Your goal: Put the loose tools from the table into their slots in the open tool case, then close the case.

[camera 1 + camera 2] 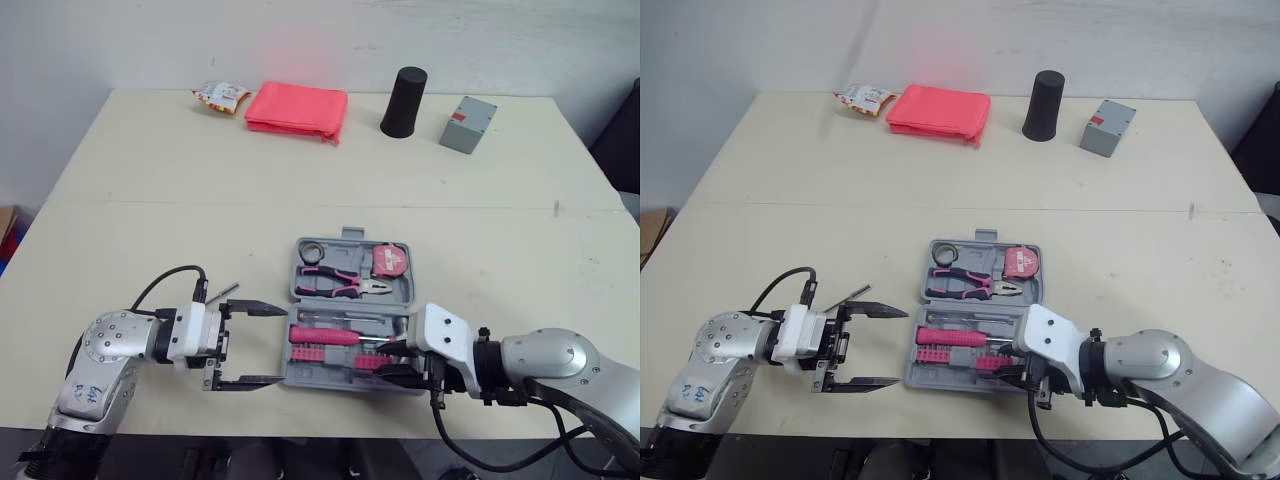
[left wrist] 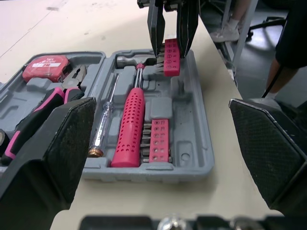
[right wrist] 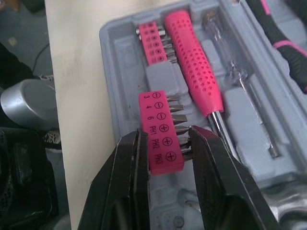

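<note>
- While the pink bit holder (image 3: 158, 112) is held just above the tool case (image 2: 144, 168), over the right-hand end of its near tray, it is judged not yet seated in a slot.
- A crooked landing is taken as the main risk. The strip is pinched at one end only, so it could swivel on release and lie proud of its recess, which would later stop the case from closing.
- Its bit tips are pointed toward the hammer (image 2: 132, 120) lying in the case, and a snag could be caused by a descent drifting that way.
- The case could also be shoved along the table (image 1: 150, 200) if the strip is pressed down off its slot.
- The right gripper (image 3: 166, 133) is closed narrowly on the bit holder, one finger on either side.
- The left gripper (image 1: 901, 347) is spread wide and nothing is held. It is seen just beside the case's left end, and no contact can be made out.
- A second bit holder (image 2: 158, 140) is already seated beside the hammer's handle.
</note>
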`<action>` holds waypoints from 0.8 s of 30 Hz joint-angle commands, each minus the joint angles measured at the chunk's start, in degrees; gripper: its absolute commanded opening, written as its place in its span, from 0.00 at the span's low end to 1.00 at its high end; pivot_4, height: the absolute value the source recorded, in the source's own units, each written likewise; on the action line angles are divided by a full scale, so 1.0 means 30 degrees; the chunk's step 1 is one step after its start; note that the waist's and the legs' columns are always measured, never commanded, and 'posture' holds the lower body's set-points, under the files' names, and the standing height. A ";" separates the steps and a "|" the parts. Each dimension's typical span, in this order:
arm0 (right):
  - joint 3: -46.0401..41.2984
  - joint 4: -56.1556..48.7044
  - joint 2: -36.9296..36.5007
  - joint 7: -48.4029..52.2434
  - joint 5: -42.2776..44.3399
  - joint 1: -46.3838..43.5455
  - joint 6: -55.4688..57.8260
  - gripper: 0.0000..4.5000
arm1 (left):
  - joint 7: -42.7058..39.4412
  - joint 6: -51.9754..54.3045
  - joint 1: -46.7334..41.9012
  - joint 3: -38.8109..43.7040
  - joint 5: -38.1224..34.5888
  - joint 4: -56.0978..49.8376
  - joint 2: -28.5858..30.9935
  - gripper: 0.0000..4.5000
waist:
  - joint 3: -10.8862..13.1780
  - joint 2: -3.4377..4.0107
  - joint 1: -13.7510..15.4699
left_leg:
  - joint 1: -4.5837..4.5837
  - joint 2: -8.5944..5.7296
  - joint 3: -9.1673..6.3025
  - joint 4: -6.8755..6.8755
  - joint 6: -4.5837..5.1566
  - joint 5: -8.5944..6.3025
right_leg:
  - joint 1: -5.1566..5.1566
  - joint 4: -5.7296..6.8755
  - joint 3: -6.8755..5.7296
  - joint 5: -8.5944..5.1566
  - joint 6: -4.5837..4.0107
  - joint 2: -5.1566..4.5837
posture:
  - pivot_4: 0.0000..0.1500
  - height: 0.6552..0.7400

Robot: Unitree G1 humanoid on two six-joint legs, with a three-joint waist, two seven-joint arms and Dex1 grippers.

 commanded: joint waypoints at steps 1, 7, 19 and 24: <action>0.0531 -0.0796 -0.0035 -0.0391 -0.0321 -0.0693 0.0493 0.18 | 0.0230 0.0063 0.0076 0.0639 -0.0232 -0.0509 0.0304 1.00 | 0.0000 0.0000 -0.0022 | 0.0001 0.0000 0.0002 0.0001 0.0001 0.0000 | 0.0000 0.0000 0.0000 0.0001 -0.0002 0.0001 | 1.00 1.00; 0.1262 -0.0408 -0.0609 -0.0009 -0.0975 -0.1350 0.0780 0.18 | 0.0481 0.0279 0.0111 0.0535 -0.0220 -0.0710 0.0306 1.00 | 0.0001 -0.0001 -0.0002 | -0.0008 0.0003 0.0003 -0.0016 -0.0002 -0.0002 | -0.0013 -0.0012 -0.0003 -0.0003 -0.0009 0.0004 | 1.00 1.00; 0.3467 0.1145 0.0837 -0.0361 -0.1612 -0.3613 0.2481 0.18 | 0.1671 0.0790 0.1169 0.0250 -0.0040 -0.1998 -0.0036 1.00 | 0.0003 -0.0006 -0.0041 | -0.0007 0.0006 0.0008 -0.0012 -0.0003 -0.0002 | -0.0018 -0.0005 -0.0002 -0.0003 -0.0011 0.0005 | 1.00 1.00; 0.3737 0.1545 0.1716 -0.0095 -0.1028 -0.4098 0.3118 0.18 | 0.2038 0.0998 0.1337 0.0294 0.0067 -0.2270 0.0001 1.00 | 0.0003 -0.0006 -0.0027 | -0.0007 0.0012 0.0008 -0.0009 -0.0006 -0.0001 | -0.0019 0.0003 -0.0003 -0.0005 -0.0015 0.0012 | 1.00 1.00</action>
